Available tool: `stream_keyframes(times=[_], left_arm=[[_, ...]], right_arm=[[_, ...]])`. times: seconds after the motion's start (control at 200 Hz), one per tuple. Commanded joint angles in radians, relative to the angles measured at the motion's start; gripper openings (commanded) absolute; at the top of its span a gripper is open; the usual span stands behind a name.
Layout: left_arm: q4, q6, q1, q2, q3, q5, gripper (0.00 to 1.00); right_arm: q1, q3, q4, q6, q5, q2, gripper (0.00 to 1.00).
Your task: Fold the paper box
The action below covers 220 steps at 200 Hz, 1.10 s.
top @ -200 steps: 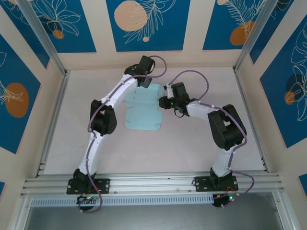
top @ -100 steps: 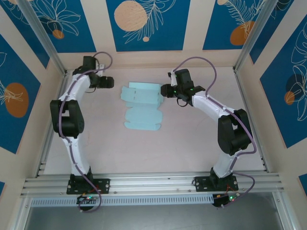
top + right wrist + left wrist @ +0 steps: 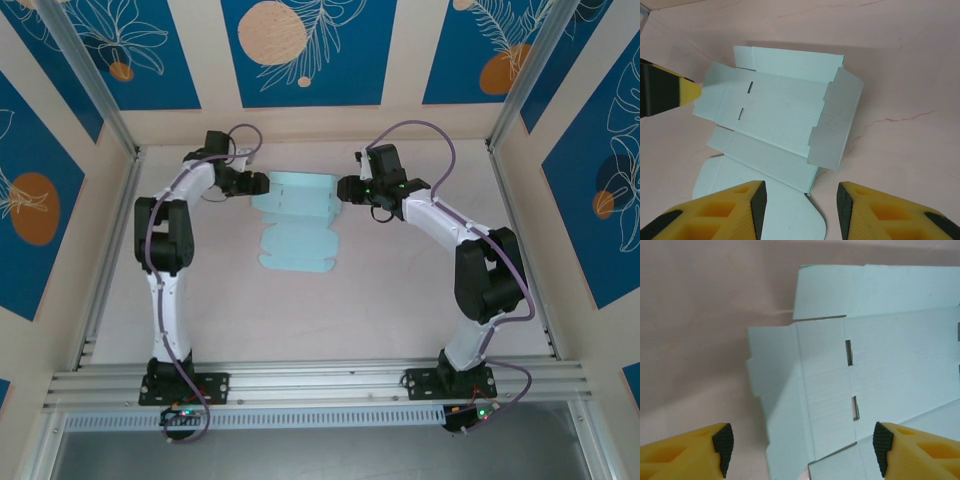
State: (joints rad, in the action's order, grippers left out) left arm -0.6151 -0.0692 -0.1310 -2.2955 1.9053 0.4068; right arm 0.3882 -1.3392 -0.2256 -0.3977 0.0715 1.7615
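The paper box (image 3: 297, 215) lies as a mostly flat sheet on the counter (image 3: 400, 300), in the upper middle of the overhead frame, between the two hands. The left hand (image 3: 263, 185) is set at its left end with the jaws spread wide and nothing held. In its own wrist view the fingertips (image 3: 723, 446) are seen at the lower corners, straddling the flat left end flap (image 3: 774, 385). The right hand (image 3: 343, 190) is set at the right end, its jaws parted and nothing pinched. Below it the right end flap (image 3: 836, 117) is already tilted up off the counter.

The step in hand is judged to be the raising of the left end flap. It would best be bent along the crease just beside the two slots (image 3: 849, 352), with the push spread along the flap's edge so that the thin card is not buckled. The sheet should be steadied from the right, since it may slide on the smooth counter.

Open counter is left toward the bottom of the overhead frame. Less room is left toward the top, where the back wall (image 3: 300, 120) is near the sheet's upper edge, so wide swings should be kept away from it.
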Motion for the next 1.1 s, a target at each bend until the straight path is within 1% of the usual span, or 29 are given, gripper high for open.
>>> stream_keyframes(times=[0.0, 0.11, 0.15, 0.215, 0.235, 0.285, 0.345, 0.4, 0.485, 0.55, 0.645, 0.75, 0.81, 0.91, 1.02, 1.095], left_arm=[[-0.054, 0.030, -0.029, -0.047, 0.068, -0.047, 0.73], [-0.084, 0.054, -0.049, -0.075, 0.106, -0.099, 0.68], [-0.080, 0.057, -0.053, -0.073, 0.103, -0.115, 0.62], [-0.071, 0.061, -0.055, -0.069, 0.096, -0.130, 0.56], [-0.067, 0.060, -0.055, -0.066, 0.093, -0.132, 0.52], [-0.051, 0.059, -0.056, -0.052, 0.074, -0.134, 0.38], [-0.013, 0.055, -0.058, -0.022, 0.029, -0.134, 0.24], [0.039, 0.055, -0.064, 0.023, -0.028, -0.138, 0.16], [0.151, 0.068, -0.078, 0.100, -0.148, -0.152, 0.14], [0.281, 0.082, -0.096, 0.189, -0.281, -0.175, 0.08], [0.523, 0.102, -0.121, 0.329, -0.509, -0.197, 0.04], [0.848, 0.109, -0.143, 0.476, -0.772, -0.205, 0.02], [0.995, 0.104, -0.152, 0.540, -0.892, -0.212, 0.01], [1.150, 0.066, -0.158, 0.616, -1.017, -0.236, 0.00], [1.307, 0.045, -0.180, 0.666, -1.123, -0.248, 0.00], [1.390, 0.044, -0.205, 0.682, -1.172, -0.284, 0.00]], right_arm=[[-0.007, 0.010, 0.003, -0.018, -0.005, -0.036, 0.45], [-0.015, 0.029, 0.008, -0.022, -0.009, -0.055, 0.46], [-0.018, 0.037, 0.009, -0.021, -0.009, -0.064, 0.47], [-0.025, 0.049, 0.009, -0.024, -0.013, -0.079, 0.47], [-0.029, 0.052, 0.010, -0.026, -0.015, -0.083, 0.47], [-0.036, 0.063, 0.014, -0.030, -0.021, -0.094, 0.47], [-0.045, 0.075, 0.016, -0.033, -0.027, -0.108, 0.47], [-0.053, 0.081, 0.012, -0.037, -0.030, -0.116, 0.48], [-0.071, 0.085, -0.005, -0.042, -0.037, -0.130, 0.49], [-0.085, 0.092, -0.013, -0.047, -0.057, -0.142, 0.50], [-0.116, 0.096, -0.032, -0.060, -0.105, -0.160, 0.53], [-0.169, 0.099, -0.051, -0.079, -0.208, -0.173, 0.54], [-0.191, 0.101, -0.059, -0.086, -0.259, -0.180, 0.56], [-0.215, 0.071, -0.101, -0.090, -0.339, -0.165, 0.57], [-0.214, 0.009, -0.157, -0.087, -0.402, -0.113, 0.61], [-0.204, -0.049, -0.207, -0.086, -0.421, -0.061, 0.64]])
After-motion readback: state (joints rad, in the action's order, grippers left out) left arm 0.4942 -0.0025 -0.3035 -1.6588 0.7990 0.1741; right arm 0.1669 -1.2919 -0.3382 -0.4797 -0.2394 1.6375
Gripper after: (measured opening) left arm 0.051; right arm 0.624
